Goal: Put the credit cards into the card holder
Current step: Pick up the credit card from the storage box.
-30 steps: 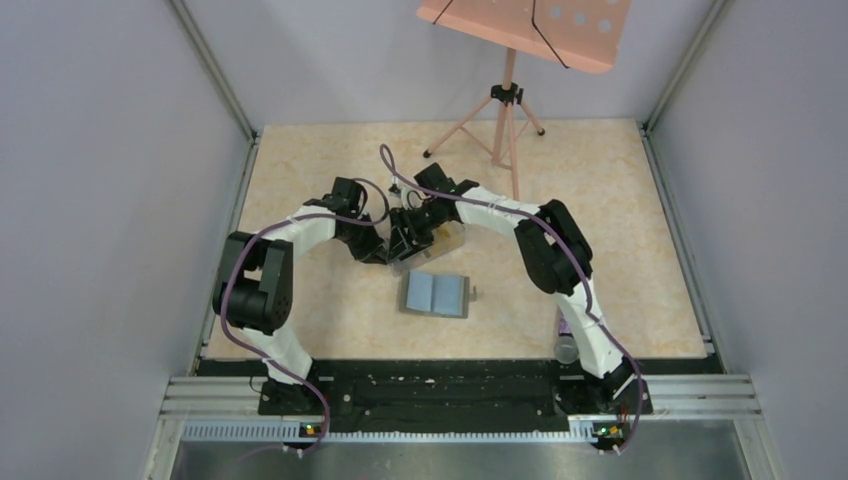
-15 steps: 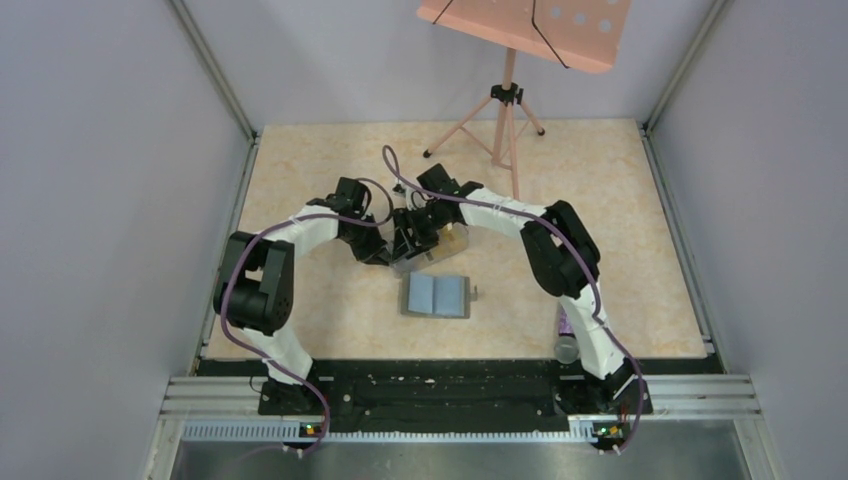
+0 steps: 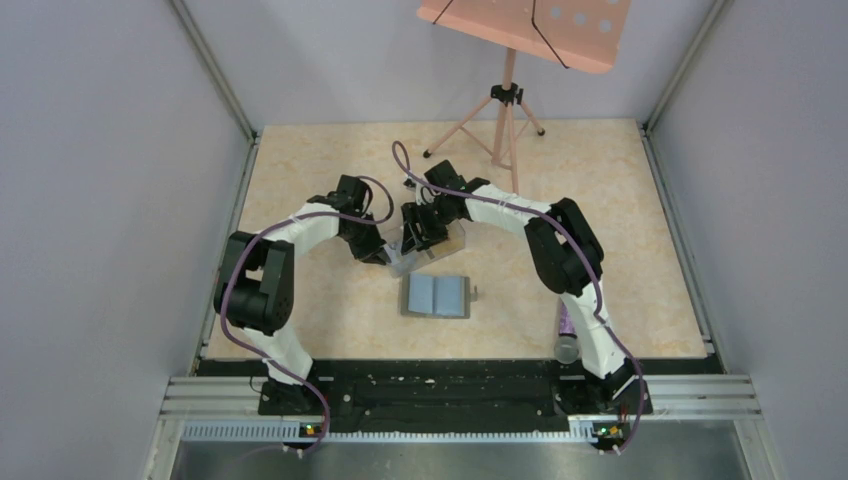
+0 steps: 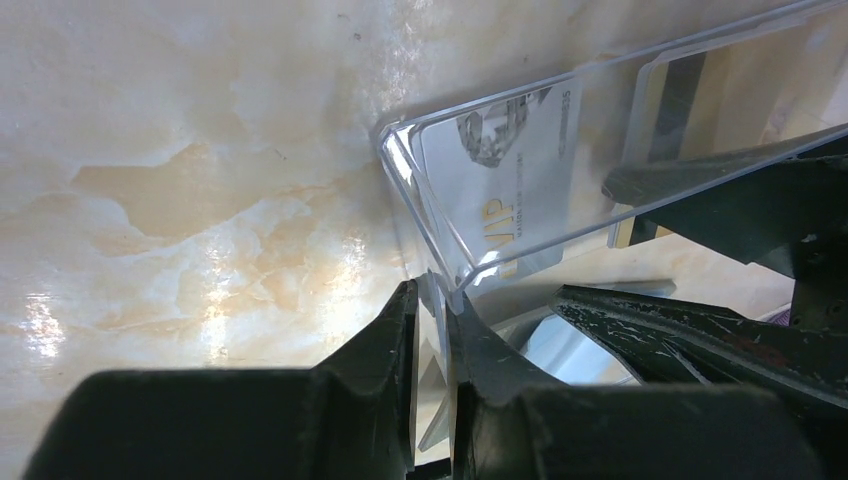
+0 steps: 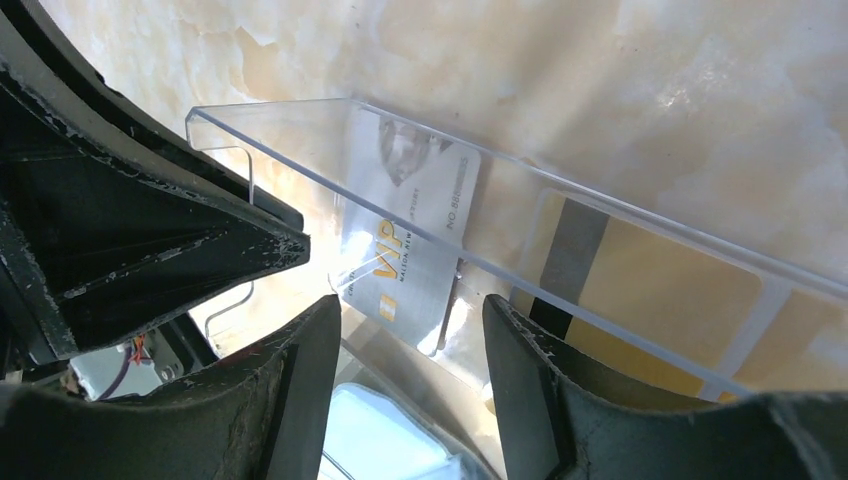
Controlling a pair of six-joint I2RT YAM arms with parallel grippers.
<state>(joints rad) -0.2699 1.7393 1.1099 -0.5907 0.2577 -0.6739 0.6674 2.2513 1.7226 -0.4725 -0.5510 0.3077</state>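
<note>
A clear plastic box point(image 3: 432, 250) lies just behind the open grey card holder point(image 3: 436, 295). The box holds a whitish VIP card point(image 4: 510, 190) and a yellow card with a black stripe point(image 4: 700, 90). Both also show in the right wrist view: the VIP card point(image 5: 405, 240) and the yellow card point(image 5: 650, 290). My left gripper point(image 4: 432, 298) is shut on the box's left wall at its corner. My right gripper point(image 5: 412, 310) is open and empty, its jaws standing over the box above the VIP card. A pale-blue part of the holder point(image 5: 390, 440) shows below it.
A pink music stand point(image 3: 510, 90) on a tripod stands at the back of the table. A small purple and clear object point(image 3: 566, 335) lies by the right arm's base. Grey walls close in both sides. The two grippers sit very close together over the box.
My right wrist has moved a little to the right and back over the box. The left gripper has stayed clamped on the box wall. The card holder has not moved.
</note>
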